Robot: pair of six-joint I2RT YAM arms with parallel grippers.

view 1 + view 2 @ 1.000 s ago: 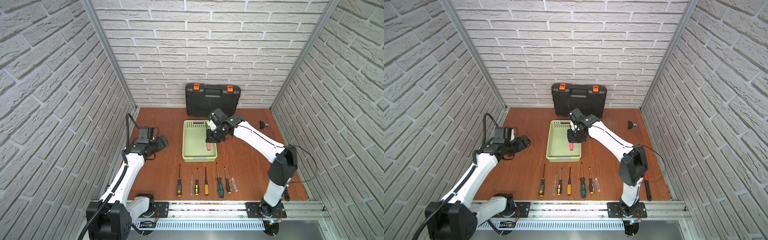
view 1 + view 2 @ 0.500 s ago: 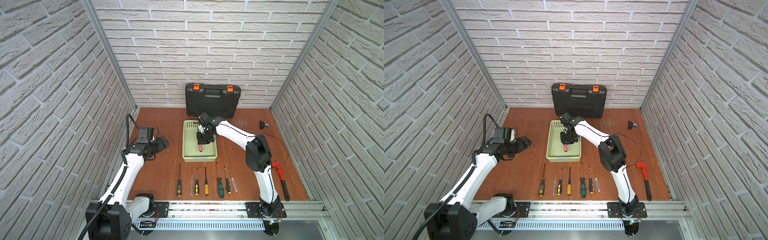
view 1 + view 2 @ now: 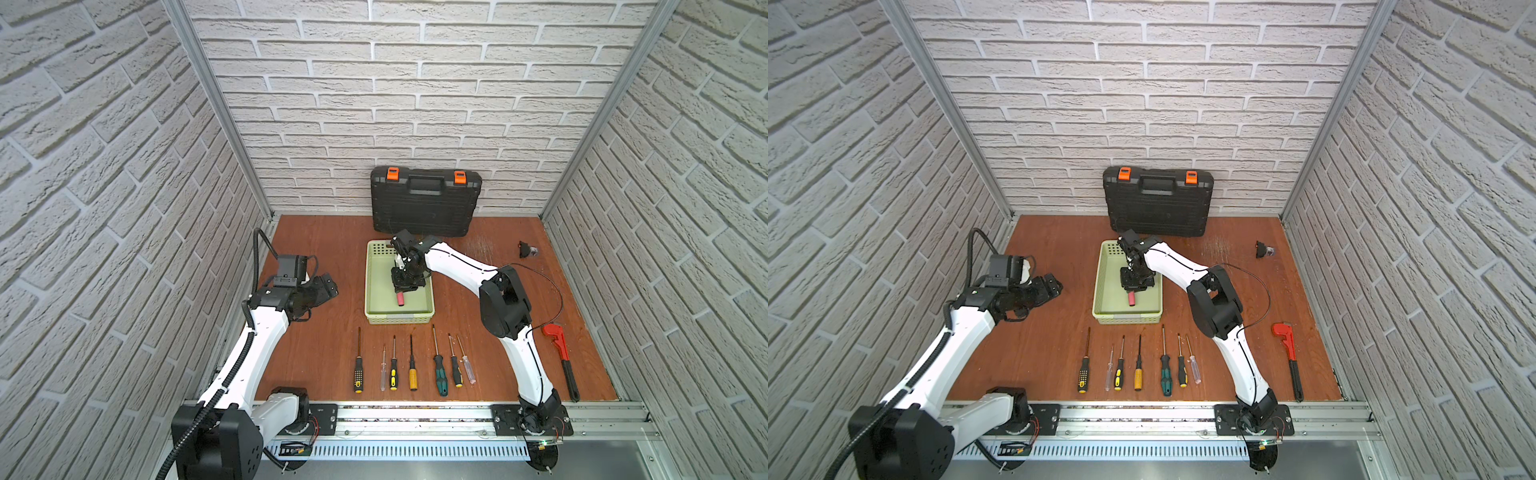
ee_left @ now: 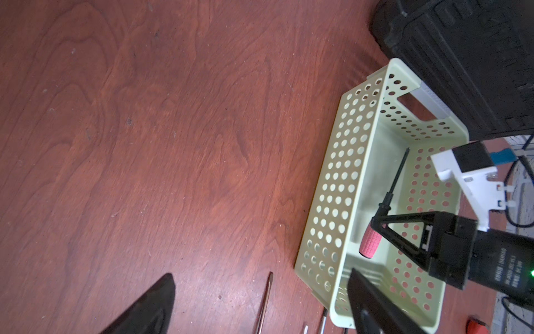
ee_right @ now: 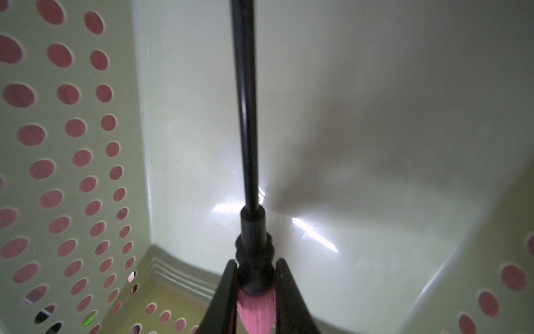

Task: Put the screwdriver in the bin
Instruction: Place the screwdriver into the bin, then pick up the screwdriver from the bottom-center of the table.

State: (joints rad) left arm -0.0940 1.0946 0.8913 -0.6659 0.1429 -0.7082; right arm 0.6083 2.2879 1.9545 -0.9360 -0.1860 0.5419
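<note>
Brick-pattern walls enclose a red-brown wooden surface. Toward its left edge, your left gripper (image 3: 328,286) hangs with jaws wide, holding nothing. At centre, inside the bin (image 3: 367,286), the right gripper (image 3: 400,289) is clamped on the screwdriver (image 3: 400,298) just above its pink handle. Whether the tool touches the floor cannot be told.

Risk: released from height, it may bounce or lodge its tip in a perforation.

Risk: a careless withdrawal could snag the light bin and shove it into the screwdriver row (image 3: 411,365) along the front edge.

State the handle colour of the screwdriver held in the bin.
The screwdriver handle is pink; left wrist view shows it best.
</note>
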